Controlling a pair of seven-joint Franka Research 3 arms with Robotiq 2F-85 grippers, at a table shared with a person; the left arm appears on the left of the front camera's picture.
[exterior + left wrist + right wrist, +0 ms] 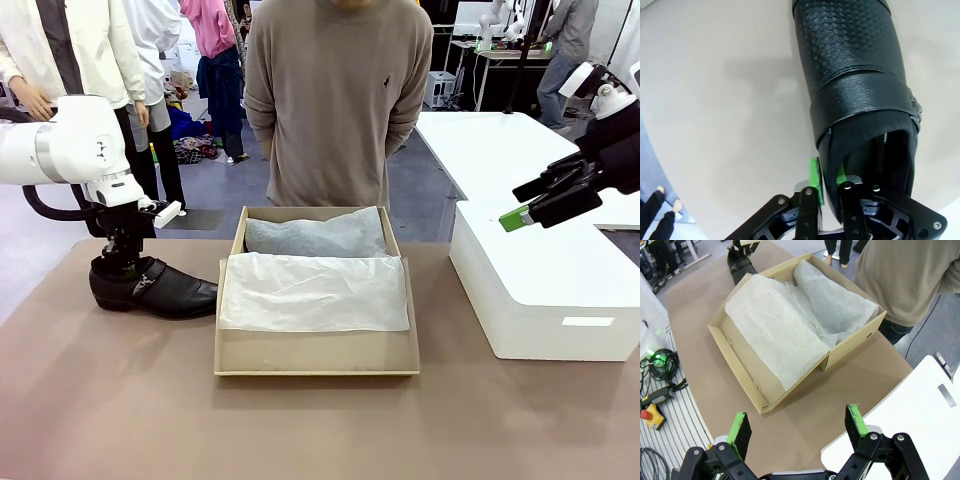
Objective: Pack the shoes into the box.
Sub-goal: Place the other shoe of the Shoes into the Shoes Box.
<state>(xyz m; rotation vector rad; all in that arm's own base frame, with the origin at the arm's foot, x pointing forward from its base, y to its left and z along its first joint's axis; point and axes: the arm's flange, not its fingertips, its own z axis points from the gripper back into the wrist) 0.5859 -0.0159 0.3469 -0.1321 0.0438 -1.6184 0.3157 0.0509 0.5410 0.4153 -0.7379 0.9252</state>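
On the desk, the brown cardboard box lay open at the middle, lined with white tissue paper. Just left of it stood the black shoe, upright, toe toward the box. It looked stiff and fairly heavy, and its shiny leather was likely slippery, so the thin collar near the heel seemed the soundest hold. The left jaws were pinched there, one pad inside and one outside. A broad strap carried a small silver buckle. The right jaws hung wide open and empty.

shoe: glossy leather (toe embossed); box: matt brown cardboard
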